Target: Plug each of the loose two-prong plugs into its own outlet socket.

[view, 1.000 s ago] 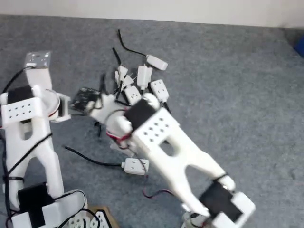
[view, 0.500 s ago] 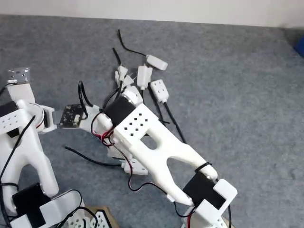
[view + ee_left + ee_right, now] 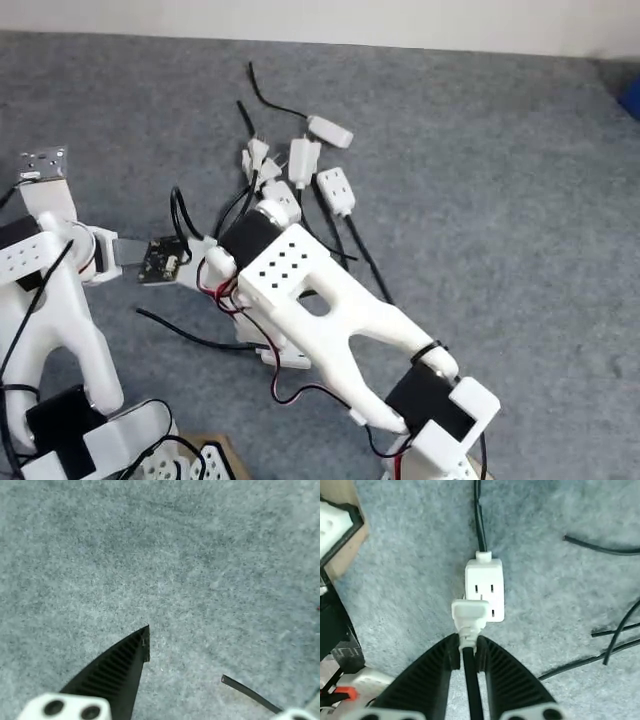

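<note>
Our right end effector (image 3: 468,647) is pinching a white two-prong plug (image 3: 470,612) at the neck, where its black cord (image 3: 471,680) leaves it. The plug's head overlaps the near edge of a white outlet block (image 3: 486,582) lying flat on the grey surface (image 3: 410,580). We cannot tell whether the prongs sit in a socket.

In the high view the right arm (image 3: 320,300) stretches from 5 o'clock toward the middle. A cluster of loose plugs and outlets (image 3: 300,165) lies just beyond its wrist at 12 o'clock. The left arm (image 3: 50,290) stands at 9 o'clock. The left end effector (image 3: 125,667) is spread. It hangs over the grey surface near a black cord end (image 3: 247,694).
</note>
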Motion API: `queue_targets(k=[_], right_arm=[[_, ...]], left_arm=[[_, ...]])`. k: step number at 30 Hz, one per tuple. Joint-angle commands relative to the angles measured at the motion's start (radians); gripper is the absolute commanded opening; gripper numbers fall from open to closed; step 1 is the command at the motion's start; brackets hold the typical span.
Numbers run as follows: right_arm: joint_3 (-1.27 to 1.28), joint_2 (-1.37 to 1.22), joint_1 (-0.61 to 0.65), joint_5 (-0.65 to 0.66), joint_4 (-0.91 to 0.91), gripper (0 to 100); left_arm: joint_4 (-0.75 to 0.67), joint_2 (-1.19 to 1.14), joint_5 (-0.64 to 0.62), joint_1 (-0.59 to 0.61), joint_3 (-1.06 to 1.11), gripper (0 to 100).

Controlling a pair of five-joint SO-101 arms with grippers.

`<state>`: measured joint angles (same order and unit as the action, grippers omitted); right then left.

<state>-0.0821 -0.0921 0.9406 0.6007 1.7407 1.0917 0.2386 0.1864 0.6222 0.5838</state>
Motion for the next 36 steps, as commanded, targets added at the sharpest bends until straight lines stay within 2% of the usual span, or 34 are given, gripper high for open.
queue_targets(k=[1, 9, 36], right_arm=[[0.03, 0.024, -0.03, 0.012, -0.041, 0.6], [0.142, 0.041, -0.033, 0.011, -0.163, 0.6], [0.058, 0.036, -0.027, 0.014, -0.157, 0.6]], left_arm=[[-0.015, 0.004, 0.005, 0.008, -0.005, 51], [-0.015, 0.004, 0.005, 0.01, -0.004, 51], [-0.015, 0.004, 0.005, 0.01, -0.012, 51]])
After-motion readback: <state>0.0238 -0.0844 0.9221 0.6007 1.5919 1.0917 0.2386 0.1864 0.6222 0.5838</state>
